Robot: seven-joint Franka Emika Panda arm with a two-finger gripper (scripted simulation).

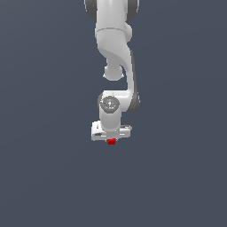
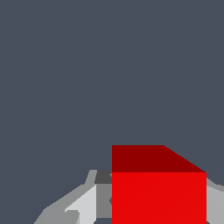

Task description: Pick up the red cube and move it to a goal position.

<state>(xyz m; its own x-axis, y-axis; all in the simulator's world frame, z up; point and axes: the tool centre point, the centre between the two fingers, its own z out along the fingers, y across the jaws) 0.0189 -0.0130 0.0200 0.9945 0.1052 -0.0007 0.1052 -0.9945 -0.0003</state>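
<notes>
No brand, label or writing can be read on anything in either view. In the exterior view the white arm point(image 1: 116, 53) reaches down from the top edge over a plain dark grey surface point(image 1: 44, 177), and the gripper point(image 1: 111, 140) sits at its lower end. The red cube point(image 1: 111, 141) shows just under the gripper's white body, at its middle. In the wrist view the cube point(image 2: 158, 197) fills the space between the grey fingers point(image 2: 81, 203), one on each side of it. The fingers appear closed against the cube's sides, gripping it.
</notes>
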